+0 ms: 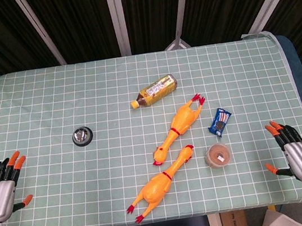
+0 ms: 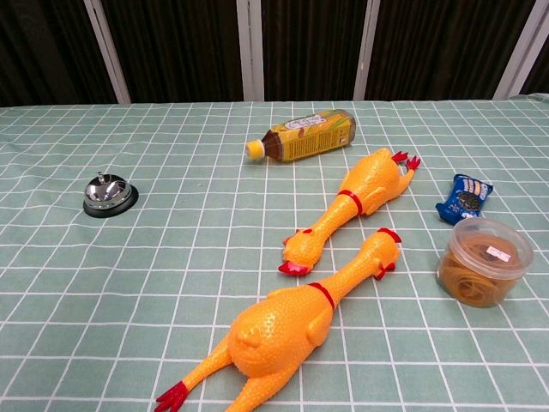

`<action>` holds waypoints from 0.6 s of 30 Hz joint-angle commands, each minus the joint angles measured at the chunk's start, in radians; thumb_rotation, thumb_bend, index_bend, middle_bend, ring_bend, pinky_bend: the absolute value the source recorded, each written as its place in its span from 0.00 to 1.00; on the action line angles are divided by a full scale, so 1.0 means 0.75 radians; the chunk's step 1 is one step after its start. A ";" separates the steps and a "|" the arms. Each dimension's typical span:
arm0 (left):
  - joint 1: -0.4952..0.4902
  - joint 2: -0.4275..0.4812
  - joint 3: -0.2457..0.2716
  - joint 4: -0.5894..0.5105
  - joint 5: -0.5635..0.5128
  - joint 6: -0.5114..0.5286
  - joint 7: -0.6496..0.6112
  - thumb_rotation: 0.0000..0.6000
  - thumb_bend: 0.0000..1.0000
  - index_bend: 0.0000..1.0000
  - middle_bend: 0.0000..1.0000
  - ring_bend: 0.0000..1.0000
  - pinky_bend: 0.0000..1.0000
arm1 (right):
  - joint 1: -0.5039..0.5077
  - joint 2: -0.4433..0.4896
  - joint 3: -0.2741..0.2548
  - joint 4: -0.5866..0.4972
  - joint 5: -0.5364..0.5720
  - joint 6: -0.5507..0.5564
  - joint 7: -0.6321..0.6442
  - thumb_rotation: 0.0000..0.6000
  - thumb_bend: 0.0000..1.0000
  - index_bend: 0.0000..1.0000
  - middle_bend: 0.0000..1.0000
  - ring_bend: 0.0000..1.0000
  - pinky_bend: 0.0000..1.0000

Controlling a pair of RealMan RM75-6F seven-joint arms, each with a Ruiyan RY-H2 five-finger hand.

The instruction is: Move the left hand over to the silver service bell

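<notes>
Tabletop (image 1: pixel 41 101) first: it is the biggest thing, with a green checked cloth on it, and everything lies flat and spread out so each thing is easy to reach.

Two rubber chickens lie on their sides in the middle. The near chicken (image 2: pixel 296 322) looks biggest from the chest view, and the far chicken (image 2: pixel 352 206) lies just behind it. A tea bottle (image 1: pixel 153 91) lies tipped over behind them, cap on, with brown drink inside.

The left robot hand (image 1: pixel 2 189) waits at the near left edge. It holds nothing, and its orange-tipped fingers are spread apart. The right robot hand (image 1: pixel 293 151) sits at the near right edge, also with nothing in it and fingers apart (it has no job here, I think).

A round clear tub (image 2: pixel 483 260) stands by the chickens with its lid on. Something brown and coiled is inside; I cannot tell what. A small blue snack packet (image 2: pixel 464 198) lies just behind it.

The silver service bell (image 1: pixel 82 136) is the smallest. It stands upright on the left side, alone, well apart from the left robot hand. That hand must go to the right and a bit forward to get over it.
</notes>
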 commanded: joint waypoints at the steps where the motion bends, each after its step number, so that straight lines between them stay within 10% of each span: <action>1: -0.002 -0.002 -0.002 0.003 -0.003 -0.004 -0.001 1.00 0.13 0.00 0.00 0.00 0.00 | -0.002 0.001 0.001 0.000 0.002 0.003 0.000 1.00 0.25 0.00 0.00 0.00 0.00; 11: -0.009 -0.011 0.002 0.008 0.009 -0.013 0.027 1.00 0.17 0.00 0.00 0.00 0.00 | -0.007 0.006 0.000 0.004 0.003 0.009 0.018 1.00 0.25 0.00 0.00 0.00 0.00; 18: -0.080 -0.035 -0.032 0.019 -0.012 -0.103 0.050 1.00 0.52 0.00 0.00 0.00 0.00 | -0.006 0.007 -0.003 0.002 -0.004 0.005 0.024 1.00 0.25 0.00 0.00 0.00 0.00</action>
